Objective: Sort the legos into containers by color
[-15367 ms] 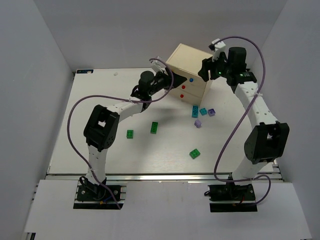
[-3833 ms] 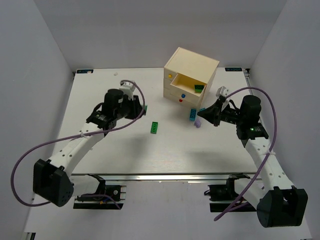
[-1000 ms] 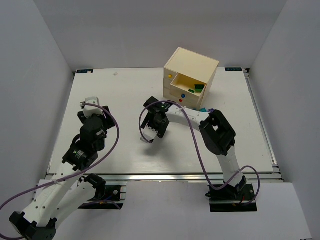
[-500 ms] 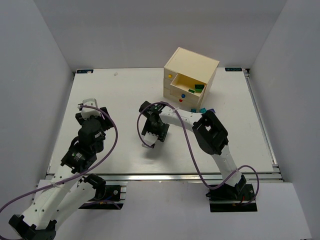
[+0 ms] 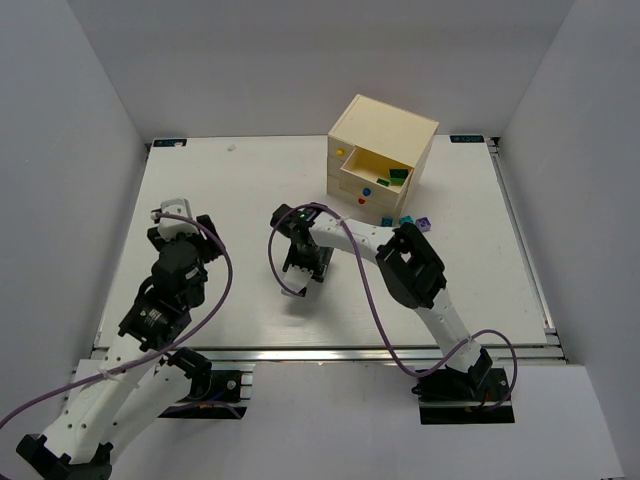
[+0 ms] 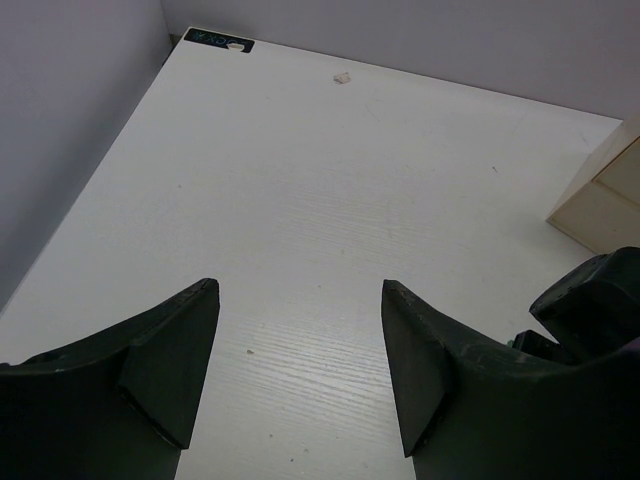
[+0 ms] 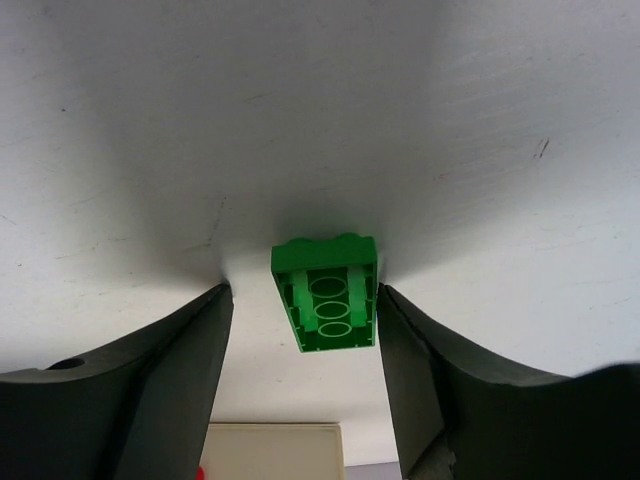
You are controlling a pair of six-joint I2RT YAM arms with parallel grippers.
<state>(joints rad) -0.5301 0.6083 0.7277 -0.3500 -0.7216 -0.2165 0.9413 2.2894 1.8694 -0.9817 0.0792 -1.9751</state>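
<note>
The right hand [image 7: 304, 292] points down at the table [image 5: 240, 180] with its fingers spread. A green lego [image 7: 325, 295] lies between them, hollow underside up. In the right wrist view it sits very close to the finger on the picture's right, perhaps touching it, and a clear gap separates it from the other finger. Neither finger is pinching it. The top external view hides this lego beneath the hand.

Beyond the right hand, toward the far right of the table and well apart from it, stands the cream chest [image 5: 385, 125]. Its top drawer [image 5: 365, 160] is pulled out, with two green legos [image 5: 398, 176] lying inside. The right wrist view catches a strip of the chest front and a red knob [image 7: 200, 472] at its lower edge. A teal lego [image 5: 406, 220] and a lilac lego [image 5: 424, 224] lie on the table just beside the chest's near corner, farther from the right hand than the chest front.

The left hand [image 6: 300, 290] hangs over bare table, fingers wide apart and holding nothing. No lego lies between or ahead of them. To its right, the right arm's dark housing [image 6: 590, 300] shows at the frame edge, with a corner of the chest past it.
</note>
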